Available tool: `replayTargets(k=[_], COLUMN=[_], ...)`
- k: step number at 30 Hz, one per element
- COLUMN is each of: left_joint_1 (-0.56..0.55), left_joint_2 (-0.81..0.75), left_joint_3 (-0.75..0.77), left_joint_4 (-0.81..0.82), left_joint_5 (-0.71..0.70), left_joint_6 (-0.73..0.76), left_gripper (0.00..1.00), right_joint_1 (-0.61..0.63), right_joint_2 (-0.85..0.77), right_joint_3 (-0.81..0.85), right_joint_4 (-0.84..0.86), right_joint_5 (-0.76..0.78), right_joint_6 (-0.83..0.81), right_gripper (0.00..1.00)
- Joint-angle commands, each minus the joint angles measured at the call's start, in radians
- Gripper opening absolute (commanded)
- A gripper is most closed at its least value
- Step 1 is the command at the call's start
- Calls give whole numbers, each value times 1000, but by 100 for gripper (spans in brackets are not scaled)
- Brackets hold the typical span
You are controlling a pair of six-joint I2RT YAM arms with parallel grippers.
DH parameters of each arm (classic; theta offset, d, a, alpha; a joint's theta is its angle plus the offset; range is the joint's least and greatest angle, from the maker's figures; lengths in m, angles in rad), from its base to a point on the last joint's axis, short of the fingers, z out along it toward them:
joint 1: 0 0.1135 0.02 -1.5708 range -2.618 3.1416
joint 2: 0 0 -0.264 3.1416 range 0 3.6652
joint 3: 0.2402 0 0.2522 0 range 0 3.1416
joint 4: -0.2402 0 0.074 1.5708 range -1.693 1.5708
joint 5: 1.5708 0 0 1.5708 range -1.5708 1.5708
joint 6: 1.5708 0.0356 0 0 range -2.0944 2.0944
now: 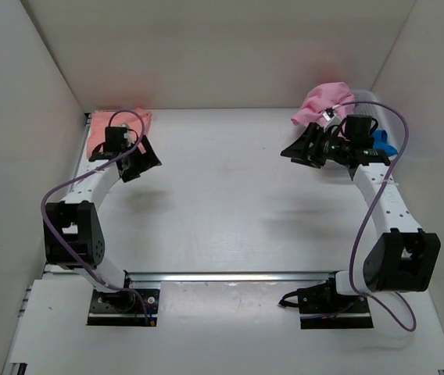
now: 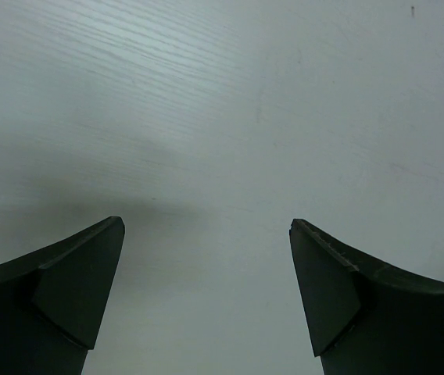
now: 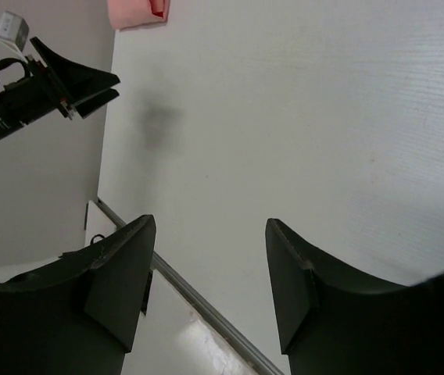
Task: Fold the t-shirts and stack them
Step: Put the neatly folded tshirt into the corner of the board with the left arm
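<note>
A folded salmon-coral t-shirt lies at the back left of the table, just behind my left gripper; its corner also shows in the right wrist view. A lighter pink t-shirt is bunched at the back right, with a bit of bright blue t-shirt beside it, behind my right gripper. Both grippers hang above bare table, open and empty: the left gripper and the right gripper show only tabletop between their fingers.
White walls enclose the table on the left, back and right. A metal rail runs along the near edge between the arm bases, also seen in the right wrist view. The left arm shows in the right wrist view.
</note>
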Motion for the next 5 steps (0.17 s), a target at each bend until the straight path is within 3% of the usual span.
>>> replayTargets(k=[1,5], left_joint_1=[-26,-35], left_joint_2=[-27,-9], left_joint_3=[6,61], left_joint_4=[-20,-80], left_joint_5=[62,28], left_joint_6=[-39,-10], left_gripper=[99,99], right_joint_1=[-9,-39], right_joint_2=[2,-3], right_joint_3=[33,23], right_joint_4=[132,158], right_joint_5=[-35,-38], right_joint_6=[41,62], right_gripper=[56,55])
